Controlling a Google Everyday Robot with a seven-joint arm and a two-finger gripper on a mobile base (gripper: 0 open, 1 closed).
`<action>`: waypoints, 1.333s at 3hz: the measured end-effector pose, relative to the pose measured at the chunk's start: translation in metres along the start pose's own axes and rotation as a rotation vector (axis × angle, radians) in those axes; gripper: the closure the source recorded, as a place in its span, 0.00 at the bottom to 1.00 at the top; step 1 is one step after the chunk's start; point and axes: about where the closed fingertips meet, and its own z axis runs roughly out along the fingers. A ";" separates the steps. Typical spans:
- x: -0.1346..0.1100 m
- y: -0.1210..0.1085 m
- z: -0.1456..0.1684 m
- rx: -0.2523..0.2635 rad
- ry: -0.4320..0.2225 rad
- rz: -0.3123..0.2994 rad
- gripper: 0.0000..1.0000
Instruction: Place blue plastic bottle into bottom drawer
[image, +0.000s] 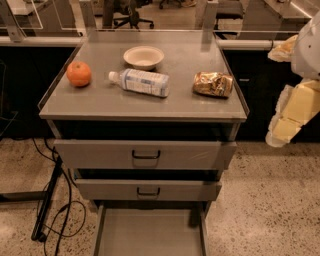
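- Here, blue plastic bottle (140, 82): lies on its side on the worktop (180, 102), just in front of the bowl (143, 56), cap pointing left.
- Bottom drawer (150, 232): pulled out, well below and in front of the bowl.
- Claw (284, 129): well to the right of the bowl, beyond the worktop's edge. It is apart.
- Handling, as I judge it: light, smooth and thin-walled, apt to roll or dent. I would take it across the labelled middle, not at the cap.
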 end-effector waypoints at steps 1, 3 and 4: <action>-0.016 -0.014 0.006 0.046 -0.050 0.026 0.00; -0.083 -0.068 0.025 0.182 -0.317 0.211 0.00; -0.087 -0.069 0.028 0.181 -0.323 0.209 0.00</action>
